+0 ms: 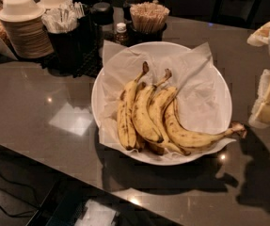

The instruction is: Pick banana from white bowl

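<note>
The white bowl (223, 99) sits in the middle of the dark counter, lined with crinkled white paper. Several bananas lie in it. The banana (191, 138), the longest one, curves along the bowl's front right, and its dark stem reaches over the rim on the right. The shorter, browner bananas (141, 114) are bunched to its left. My gripper (269, 100) shows as cream-coloured parts at the right edge of the view, to the right of the bowl and apart from the banana's stem.
Stacked cream paper bowls (24, 27) stand at the back left. Black holders with wrapped cutlery (64, 22), a small bottle (121, 32) and a cup of wooden stir sticks (148, 18) stand behind the bowl. The counter's front edge runs diagonally across the lower left.
</note>
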Action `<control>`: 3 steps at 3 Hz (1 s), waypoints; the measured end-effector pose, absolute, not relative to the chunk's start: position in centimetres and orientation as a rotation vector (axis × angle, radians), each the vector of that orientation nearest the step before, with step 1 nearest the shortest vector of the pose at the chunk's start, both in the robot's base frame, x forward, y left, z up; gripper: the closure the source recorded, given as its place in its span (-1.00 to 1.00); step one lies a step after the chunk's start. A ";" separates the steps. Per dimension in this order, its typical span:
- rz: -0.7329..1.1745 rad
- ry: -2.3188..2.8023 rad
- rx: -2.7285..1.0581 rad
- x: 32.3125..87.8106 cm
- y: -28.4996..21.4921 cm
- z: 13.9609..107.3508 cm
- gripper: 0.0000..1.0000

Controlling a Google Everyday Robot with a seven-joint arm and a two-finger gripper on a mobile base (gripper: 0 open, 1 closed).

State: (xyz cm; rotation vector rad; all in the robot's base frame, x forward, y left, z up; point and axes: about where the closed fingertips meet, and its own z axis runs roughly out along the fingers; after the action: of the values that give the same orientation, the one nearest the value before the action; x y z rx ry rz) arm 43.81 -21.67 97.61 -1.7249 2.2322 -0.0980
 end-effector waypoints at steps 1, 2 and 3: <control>-0.098 2.232 -1.725 43.8 -21.7 97.6 -1.00; -0.080 2.231 -1.722 43.8 -21.2 97.6 -1.00; 0.062 2.219 -1.768 44.0 -19.1 96.4 -1.00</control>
State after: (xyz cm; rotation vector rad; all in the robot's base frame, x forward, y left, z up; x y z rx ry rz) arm 43.99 -19.12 96.37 -1.7679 2.2188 0.0625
